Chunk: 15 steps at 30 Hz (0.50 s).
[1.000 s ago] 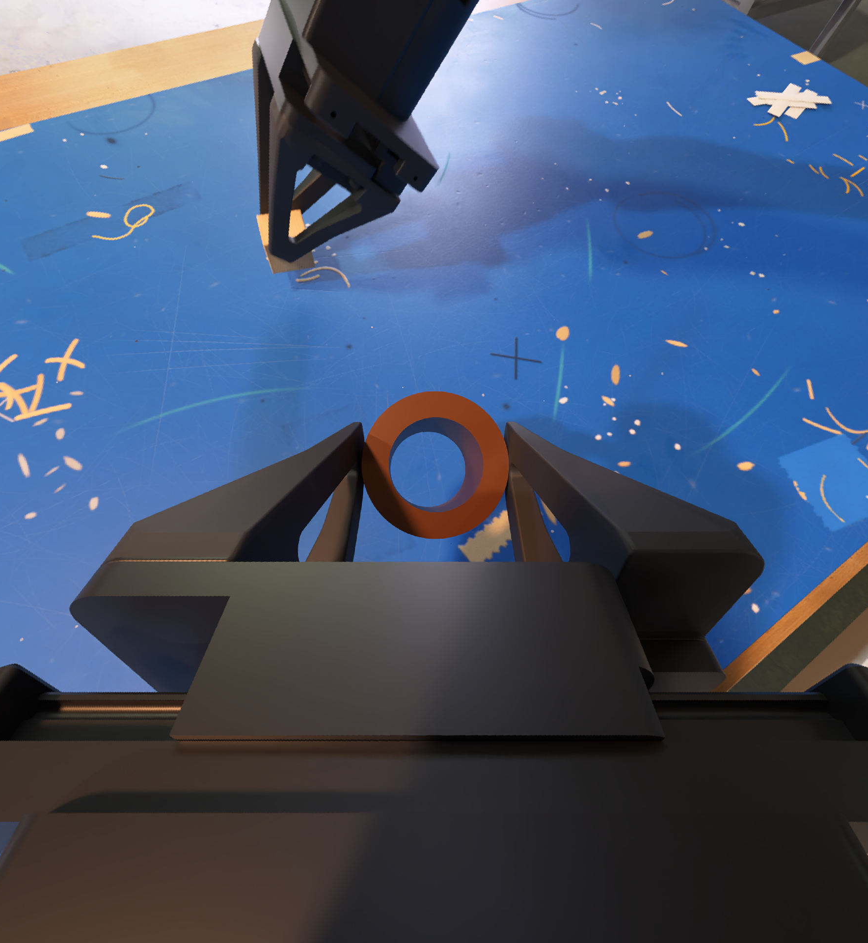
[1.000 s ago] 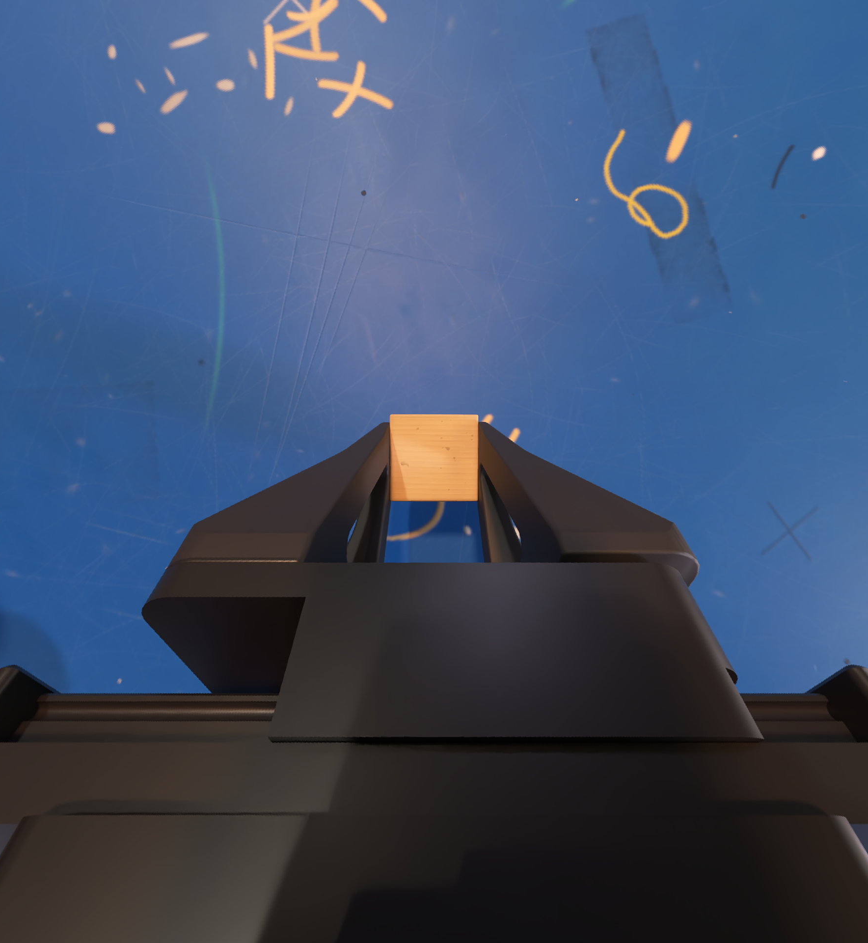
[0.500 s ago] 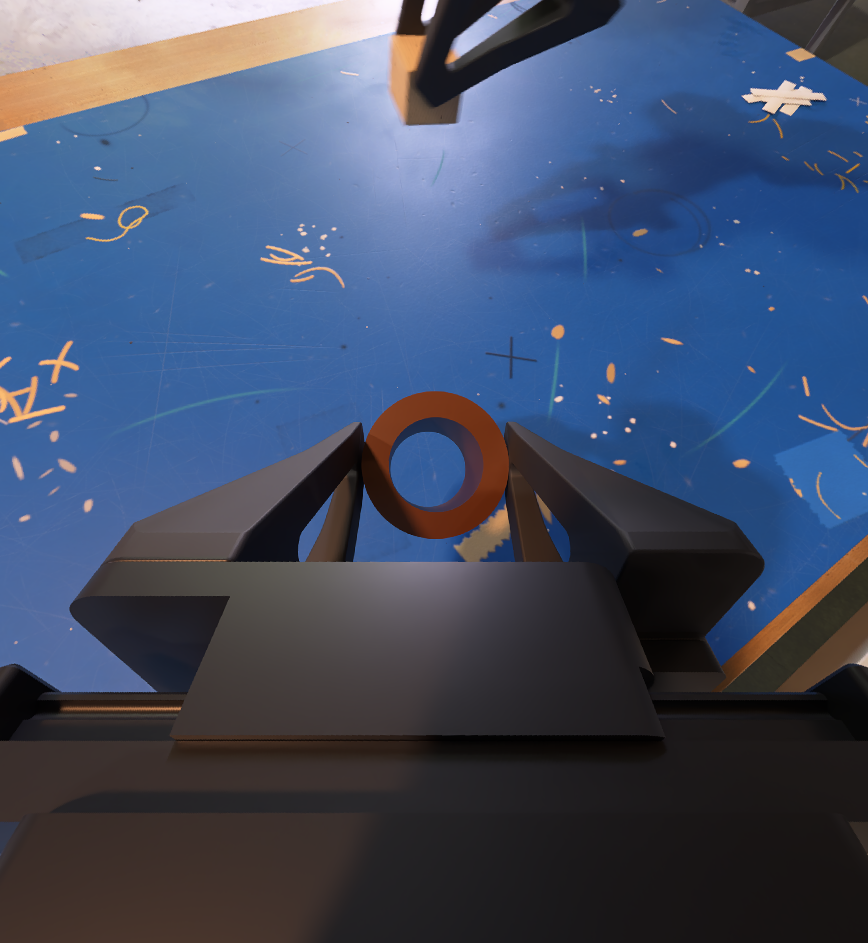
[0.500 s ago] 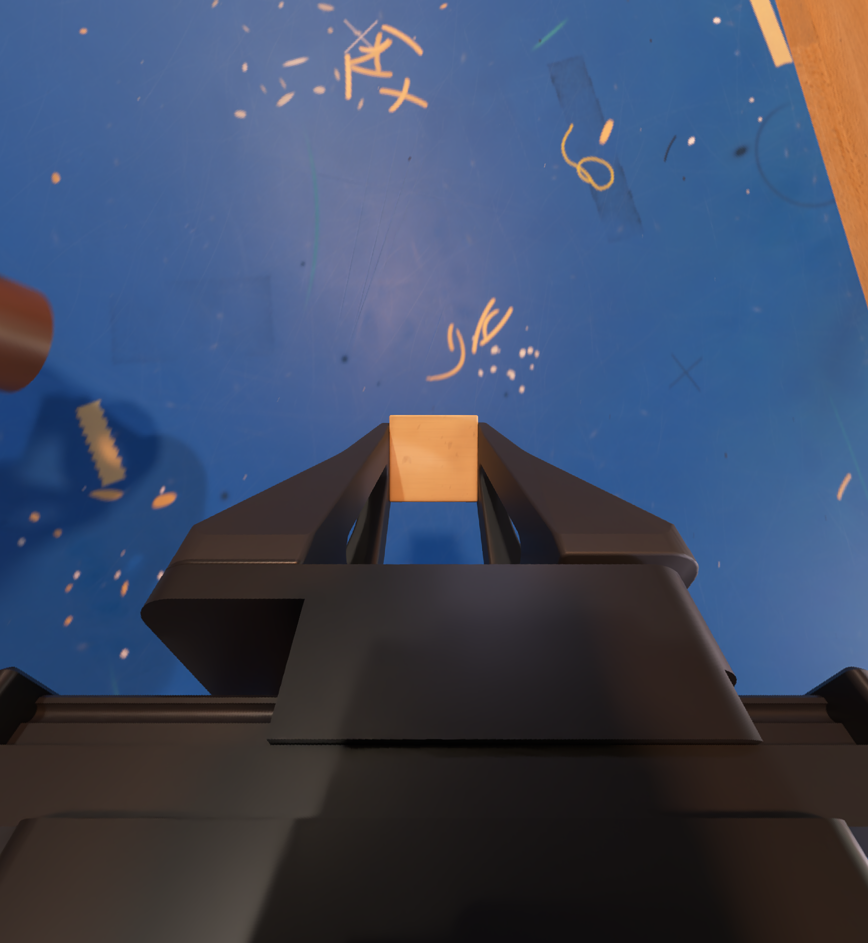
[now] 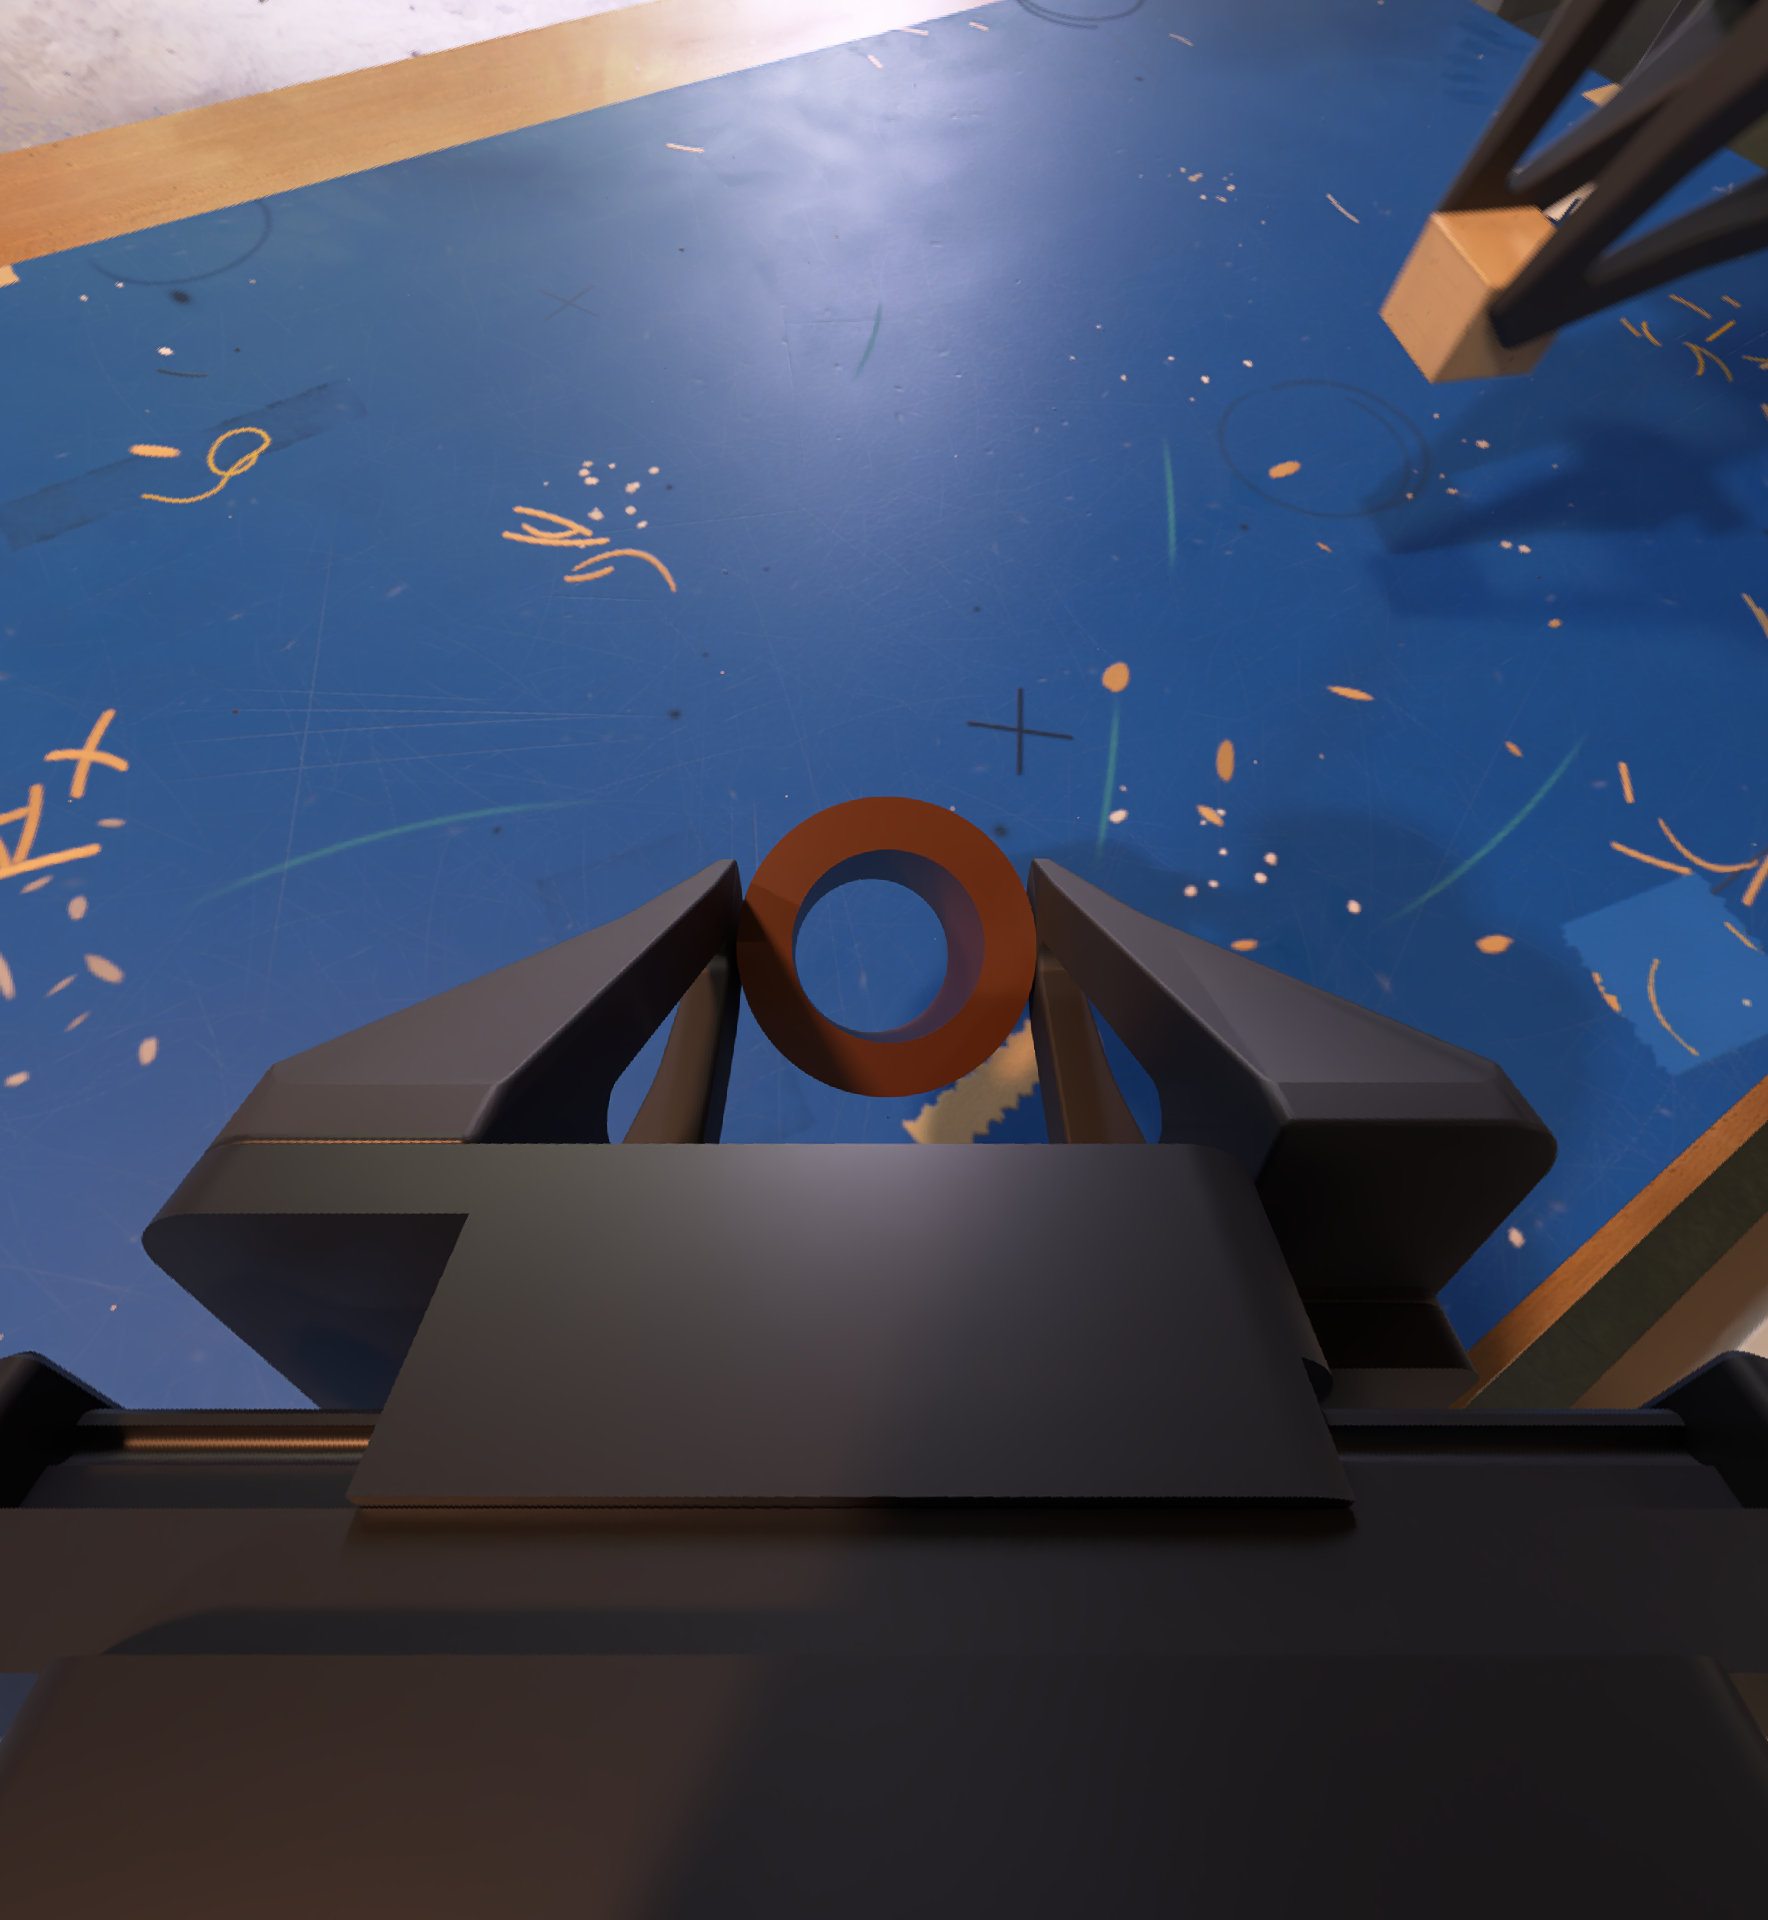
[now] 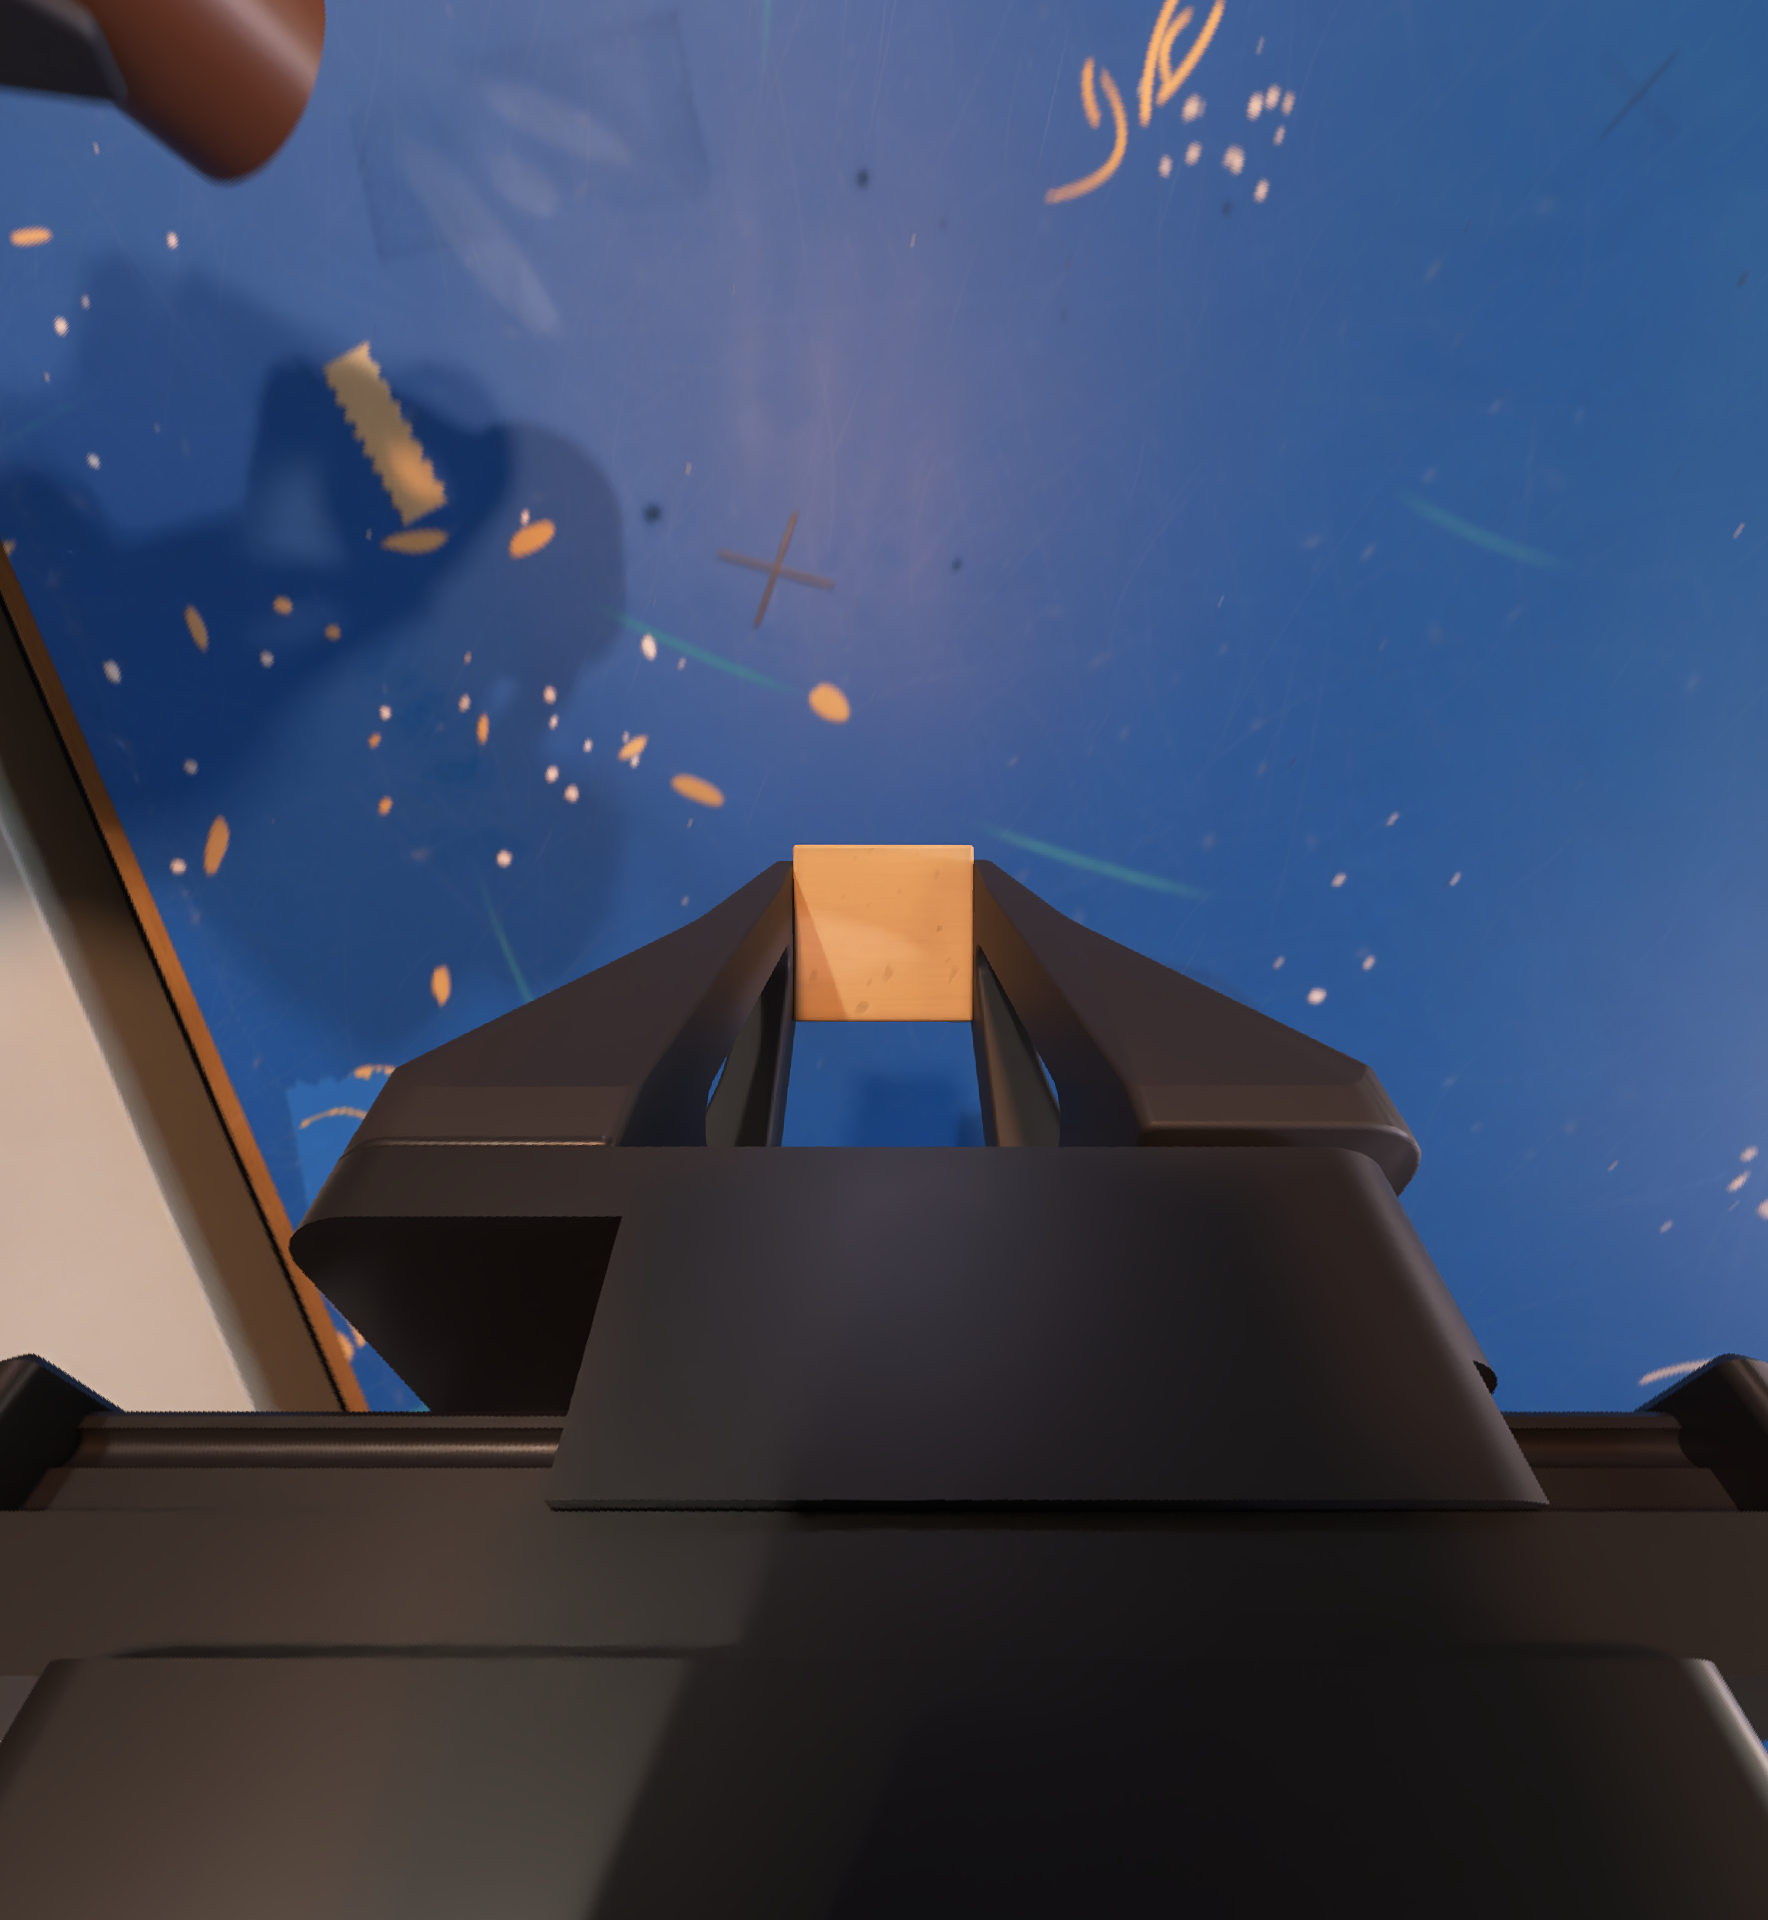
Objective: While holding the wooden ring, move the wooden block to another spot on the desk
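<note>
Two grips, both closed: left gripper [image 5: 885,951] pinching wooden ring [image 5: 885,945] above blue desk [image 5: 651,343]; farther off, right gripper [image 6: 882,935] clamping wooden block [image 6: 882,932], airborne. Possible slip or tumble if released too high.

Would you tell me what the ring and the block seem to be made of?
Wooden ring, in the left hand: looks like dark reddish-brown stained wood with a smooth matte finish; no grain shows, so the wood is uncertain. Wooden block, in the right hand: pale, apparently unfinished wood, with faint specks and light grain.
</note>
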Motion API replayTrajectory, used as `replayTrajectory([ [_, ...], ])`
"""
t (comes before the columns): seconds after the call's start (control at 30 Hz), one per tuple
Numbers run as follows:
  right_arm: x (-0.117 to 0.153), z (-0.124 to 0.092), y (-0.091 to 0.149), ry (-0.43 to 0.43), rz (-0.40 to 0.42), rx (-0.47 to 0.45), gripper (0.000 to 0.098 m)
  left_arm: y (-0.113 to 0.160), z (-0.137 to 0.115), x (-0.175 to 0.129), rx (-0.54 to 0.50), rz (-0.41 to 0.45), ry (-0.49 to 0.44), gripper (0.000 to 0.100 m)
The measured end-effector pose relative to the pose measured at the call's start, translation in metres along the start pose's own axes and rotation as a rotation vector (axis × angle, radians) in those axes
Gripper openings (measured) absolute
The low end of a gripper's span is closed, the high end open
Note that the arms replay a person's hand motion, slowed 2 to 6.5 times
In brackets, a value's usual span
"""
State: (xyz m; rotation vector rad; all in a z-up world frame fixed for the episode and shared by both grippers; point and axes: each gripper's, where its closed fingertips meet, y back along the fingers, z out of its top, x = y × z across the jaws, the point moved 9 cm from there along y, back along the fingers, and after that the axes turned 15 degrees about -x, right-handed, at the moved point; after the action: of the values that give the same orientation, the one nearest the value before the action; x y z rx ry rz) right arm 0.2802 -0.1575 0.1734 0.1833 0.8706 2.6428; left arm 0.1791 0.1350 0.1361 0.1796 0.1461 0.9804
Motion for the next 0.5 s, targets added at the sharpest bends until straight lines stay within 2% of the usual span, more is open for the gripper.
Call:
replayTrajectory([
  [0.27,0.027,-0.043,0.015,-0.071,-0.038,0.026,0.0274,-0.002,0.002,-0.003,-0.002,0.002,-0.011,0.046],
  [0.5,0.042,-0.061,0.015,-0.111,-0.056,0.021,0.0274,-0.005,0.004,-0.006,-0.004,0.000,-0.023,0.046],
])
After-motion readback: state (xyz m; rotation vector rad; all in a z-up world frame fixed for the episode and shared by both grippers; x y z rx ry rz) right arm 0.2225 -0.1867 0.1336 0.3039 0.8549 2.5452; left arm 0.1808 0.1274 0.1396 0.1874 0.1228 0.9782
